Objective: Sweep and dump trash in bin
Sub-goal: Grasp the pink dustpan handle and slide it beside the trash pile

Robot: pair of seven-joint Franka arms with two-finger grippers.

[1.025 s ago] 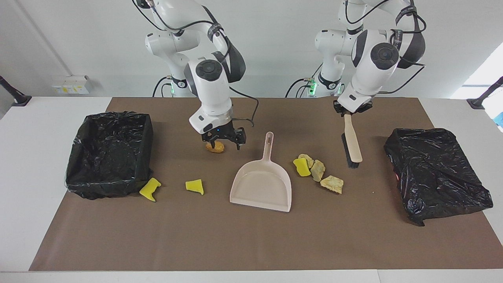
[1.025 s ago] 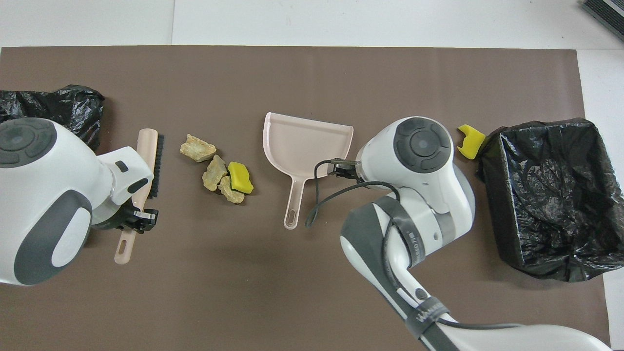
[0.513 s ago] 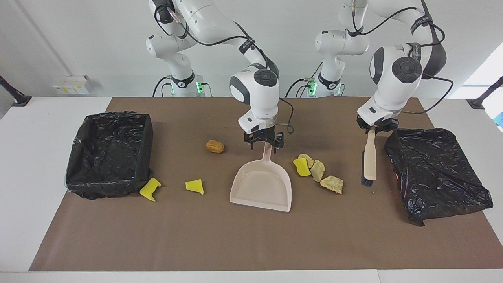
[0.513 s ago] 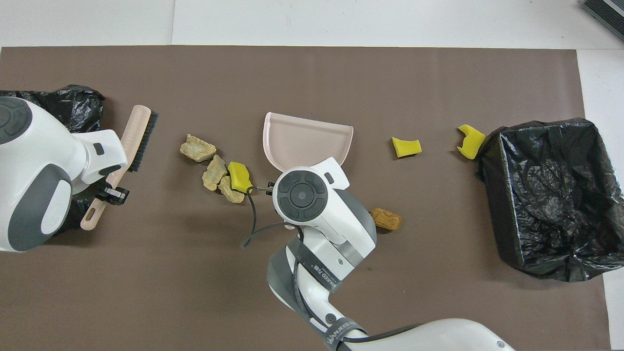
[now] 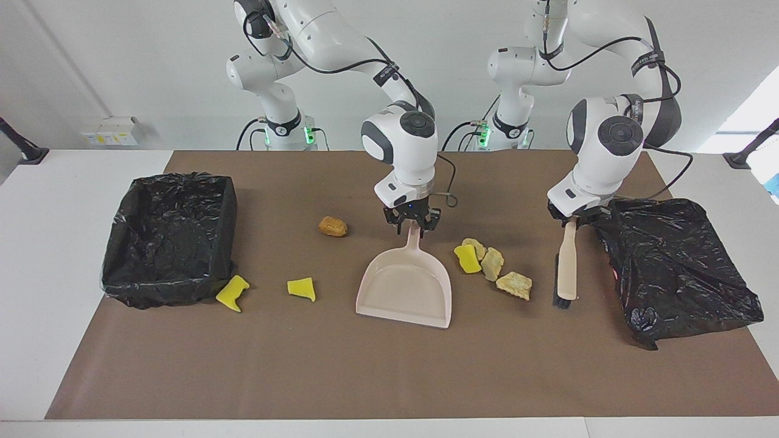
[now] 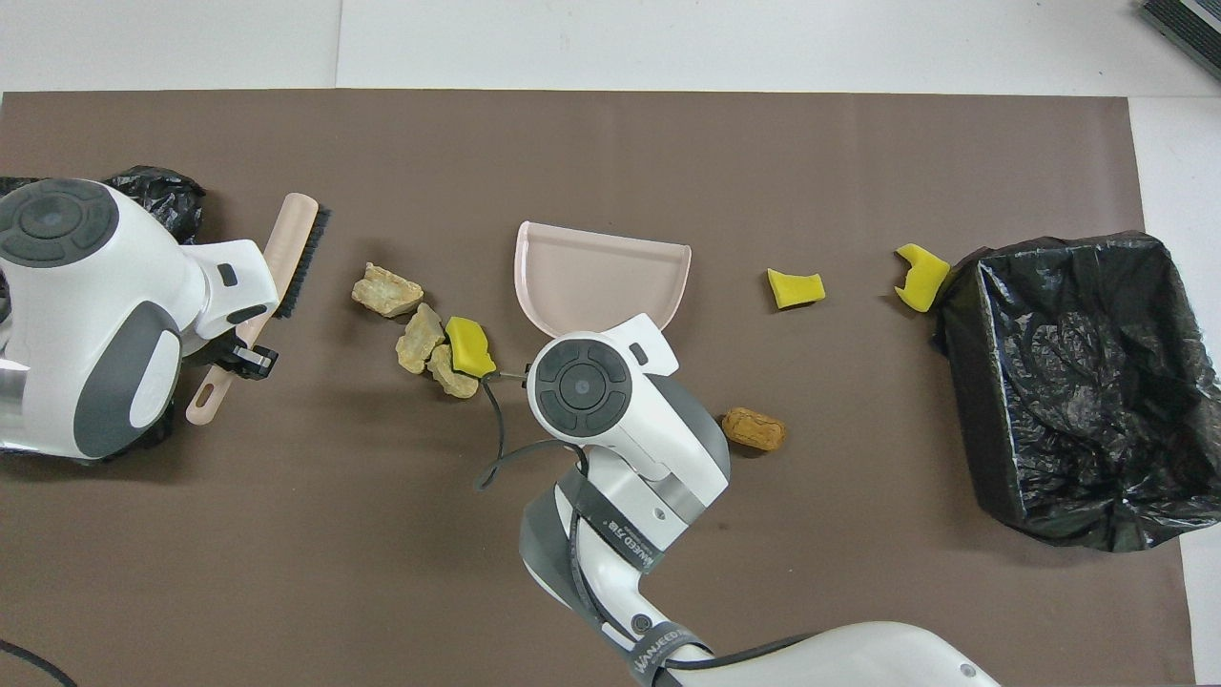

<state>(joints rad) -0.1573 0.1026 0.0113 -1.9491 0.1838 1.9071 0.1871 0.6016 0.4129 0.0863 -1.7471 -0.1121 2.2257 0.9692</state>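
Note:
My right gripper (image 5: 412, 225) is down at the top of the beige dustpan's (image 5: 405, 286) handle, fingers closing on either side of it. In the overhead view its wrist hides that grip above the dustpan (image 6: 601, 277). My left gripper (image 5: 570, 218) is shut on the handle of a wooden brush (image 5: 566, 267), whose bristles are above the mat beside a cluster of tan chunks (image 5: 514, 285) and a yellow piece (image 5: 467, 258). A brown lump (image 5: 333, 226) and two yellow pieces (image 5: 302, 288) (image 5: 233, 292) lie toward the black-lined bin (image 5: 182, 177).
A crumpled black bag (image 5: 675, 267) lies at the left arm's end of the brown mat, close to the brush (image 6: 291, 253). The open bin (image 6: 963, 382) stands at the right arm's end, with one yellow piece (image 6: 920, 277) against its corner.
My right gripper swung from over the brown lump to the dustpan handle and is closing on it. My left arm carried the brush away from the robots, beside the tan chunks.

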